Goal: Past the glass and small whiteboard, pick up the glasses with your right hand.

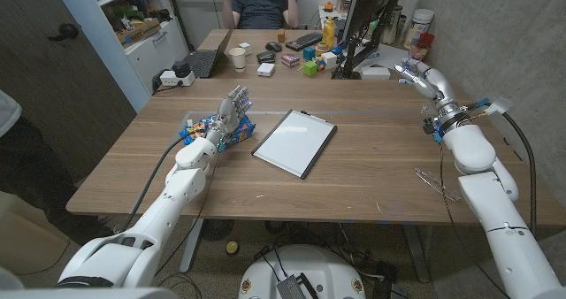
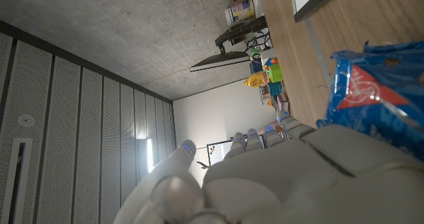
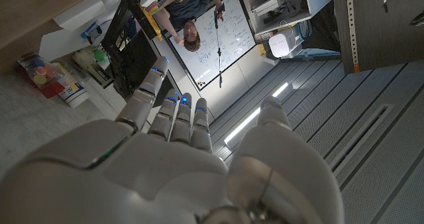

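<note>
The small whiteboard lies flat in the middle of the table. A thin wire-like shape, seemingly the glasses, lies on the wood near the front right, beside my right forearm. My right hand is raised far beyond it, at the table's far right near the monitor's foot, fingers stretched out and holding nothing. My left hand stands with its fingers apart, left of the whiteboard and over a blue packet; it holds nothing.
A monitor stands at the back right. Coloured blocks, a paper cup, a keyboard and a laptop crowd the far end. A person sits behind the table.
</note>
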You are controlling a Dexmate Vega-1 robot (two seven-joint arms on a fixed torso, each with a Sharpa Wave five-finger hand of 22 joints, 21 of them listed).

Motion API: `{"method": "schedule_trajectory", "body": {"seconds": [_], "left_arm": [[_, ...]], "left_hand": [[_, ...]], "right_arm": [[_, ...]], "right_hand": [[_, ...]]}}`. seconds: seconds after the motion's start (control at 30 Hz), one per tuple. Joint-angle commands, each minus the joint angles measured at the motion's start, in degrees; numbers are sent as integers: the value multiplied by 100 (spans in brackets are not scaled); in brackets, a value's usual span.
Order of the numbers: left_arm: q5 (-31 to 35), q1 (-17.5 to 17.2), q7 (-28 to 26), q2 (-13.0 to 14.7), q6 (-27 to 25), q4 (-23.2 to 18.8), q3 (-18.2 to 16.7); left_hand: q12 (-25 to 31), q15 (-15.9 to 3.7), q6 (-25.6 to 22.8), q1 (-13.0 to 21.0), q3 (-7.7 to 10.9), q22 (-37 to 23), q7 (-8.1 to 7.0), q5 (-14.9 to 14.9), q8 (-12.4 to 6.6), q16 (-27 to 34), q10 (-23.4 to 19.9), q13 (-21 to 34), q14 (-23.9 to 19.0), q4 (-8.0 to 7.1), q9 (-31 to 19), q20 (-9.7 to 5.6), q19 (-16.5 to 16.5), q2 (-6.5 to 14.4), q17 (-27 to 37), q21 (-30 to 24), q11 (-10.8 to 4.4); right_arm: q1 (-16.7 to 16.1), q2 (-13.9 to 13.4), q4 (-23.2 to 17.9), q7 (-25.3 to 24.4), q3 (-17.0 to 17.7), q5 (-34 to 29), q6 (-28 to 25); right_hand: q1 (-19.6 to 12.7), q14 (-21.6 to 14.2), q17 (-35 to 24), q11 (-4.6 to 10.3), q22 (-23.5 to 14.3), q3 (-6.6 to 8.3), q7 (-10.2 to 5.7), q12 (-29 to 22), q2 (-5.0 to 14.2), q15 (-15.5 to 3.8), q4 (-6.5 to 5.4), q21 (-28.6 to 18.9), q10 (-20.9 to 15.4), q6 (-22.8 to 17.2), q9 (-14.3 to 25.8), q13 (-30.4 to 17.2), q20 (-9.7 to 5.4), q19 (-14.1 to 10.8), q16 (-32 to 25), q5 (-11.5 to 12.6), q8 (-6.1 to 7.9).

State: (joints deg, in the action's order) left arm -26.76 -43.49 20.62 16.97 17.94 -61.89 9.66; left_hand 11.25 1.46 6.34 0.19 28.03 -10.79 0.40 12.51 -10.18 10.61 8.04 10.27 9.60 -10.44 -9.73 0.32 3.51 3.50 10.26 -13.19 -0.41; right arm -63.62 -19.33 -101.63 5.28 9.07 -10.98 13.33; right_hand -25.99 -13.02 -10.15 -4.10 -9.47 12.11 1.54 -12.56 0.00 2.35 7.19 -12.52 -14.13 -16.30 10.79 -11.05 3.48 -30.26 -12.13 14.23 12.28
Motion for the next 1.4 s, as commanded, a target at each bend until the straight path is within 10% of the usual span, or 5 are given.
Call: {"method": "schedule_trajectory", "body": {"seconds": [0.03,1.4], "left_arm": [[-16,26,226,-6,99,32,-25],[-55,160,671,-60,257,234,37]], "left_hand": [[28,-5,-31,9,-33,-31,2,24,-34,22,-5,13,134,-2,-23,31,7,499,25,-14,-15],[30,4,-41,10,-73,-31,6,34,-29,19,-35,14,117,-3,-23,31,-8,508,25,-13,-7]], "right_arm": [[-622,-39,-1056,97,643,-457,20],[-2245,1230,-3652,360,2816,-3471,483]], "right_hand": [[-102,-69,-6,18,-8,9,-16,6,5,-5,46,13,-57,25,18,-26,31,-60,-4,-31,-4],[-616,69,-11,249,-2,186,-206,119,143,-115,220,163,108,31,25,-32,-16,18,114,-46,-52]]}}
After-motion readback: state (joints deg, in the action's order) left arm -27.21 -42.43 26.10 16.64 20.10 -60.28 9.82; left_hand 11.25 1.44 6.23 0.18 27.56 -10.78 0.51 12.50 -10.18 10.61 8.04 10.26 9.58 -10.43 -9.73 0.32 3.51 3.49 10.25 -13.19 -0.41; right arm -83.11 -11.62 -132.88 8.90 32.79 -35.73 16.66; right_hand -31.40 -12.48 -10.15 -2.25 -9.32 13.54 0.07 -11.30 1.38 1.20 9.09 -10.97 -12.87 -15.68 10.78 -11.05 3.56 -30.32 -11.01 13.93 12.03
